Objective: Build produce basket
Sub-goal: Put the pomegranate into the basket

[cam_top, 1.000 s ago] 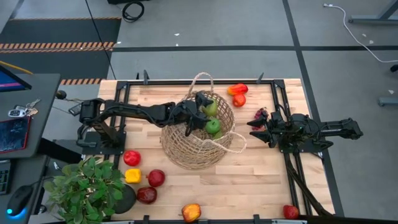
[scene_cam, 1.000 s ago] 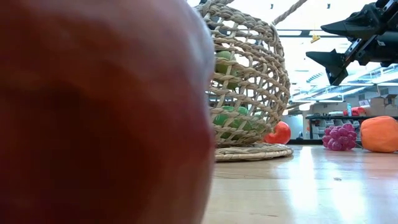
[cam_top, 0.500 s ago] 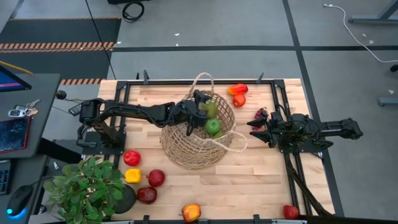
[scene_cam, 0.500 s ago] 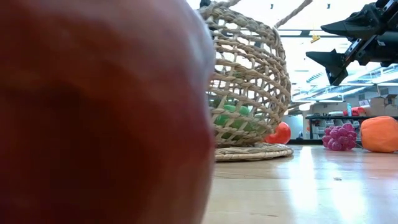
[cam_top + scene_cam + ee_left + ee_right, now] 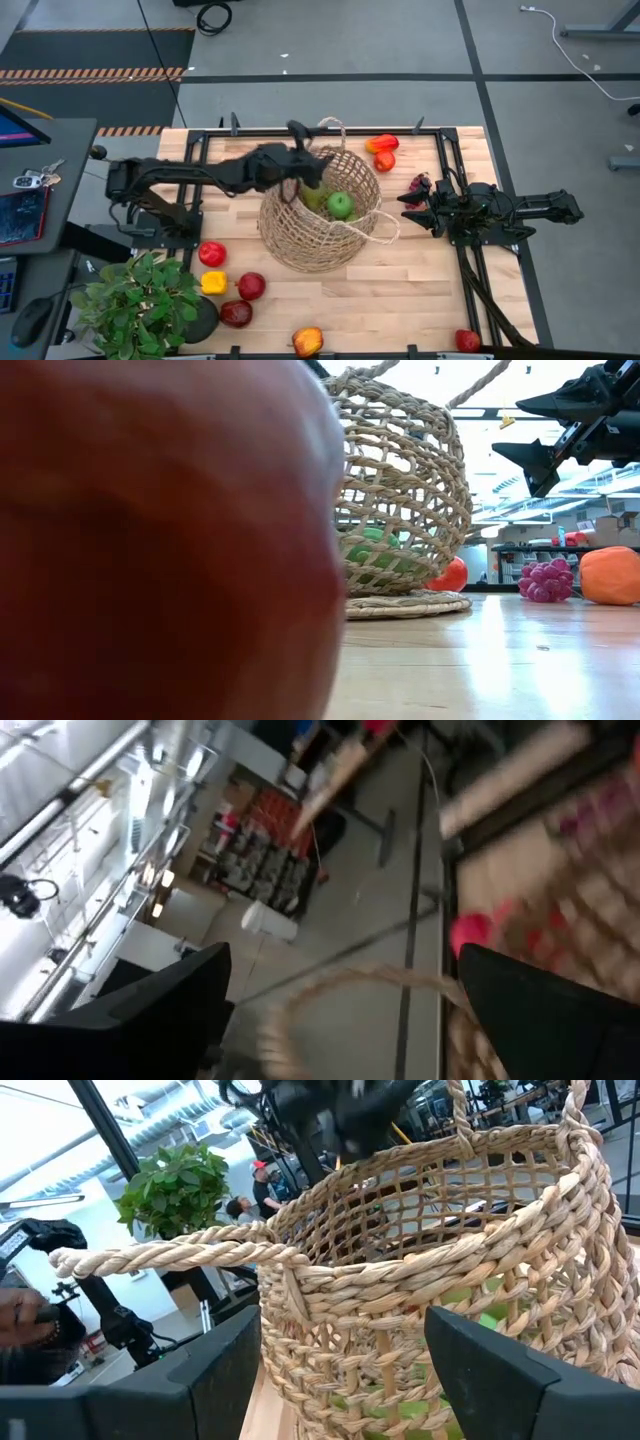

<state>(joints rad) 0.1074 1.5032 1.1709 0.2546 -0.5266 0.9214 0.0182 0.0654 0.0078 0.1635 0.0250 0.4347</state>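
A: What sits nearest on the pale wooden counter point(image 5: 400, 280)?

B: At the near edge, a red-and-yellow fruit point(image 5: 307, 341) and a small red one point(image 5: 467, 340). Toward the left arm's side lie three red fruits point(image 5: 251, 286) and a yellow one point(image 5: 213, 283) beside a leafy green potted plant point(image 5: 140, 300).

A: And the basket?

B: The large round tan wicker basket point(image 5: 318, 215) of loose weave stands mid-counter, with a green apple point(image 5: 340, 206) and another greenish fruit inside.

A: Where is the left tool?

B: The left tool point(image 5: 298, 131) hovers over the basket's far rim, by its rope loop handle point(image 5: 328, 127). Its fingers are spread wide and carry nothing.

A: The right one?

B: The right tool point(image 5: 405, 211) hangs still above the counter, some way from the basket on the right arm's side, jaws partly apart, empty, pointing at the weave without touching it.

A: Farther back?

B: A purple grape bunch point(image 5: 417, 185) lies just beyond the right tool, and a red and an orange fruit point(image 5: 382, 145) lie near the far edge.
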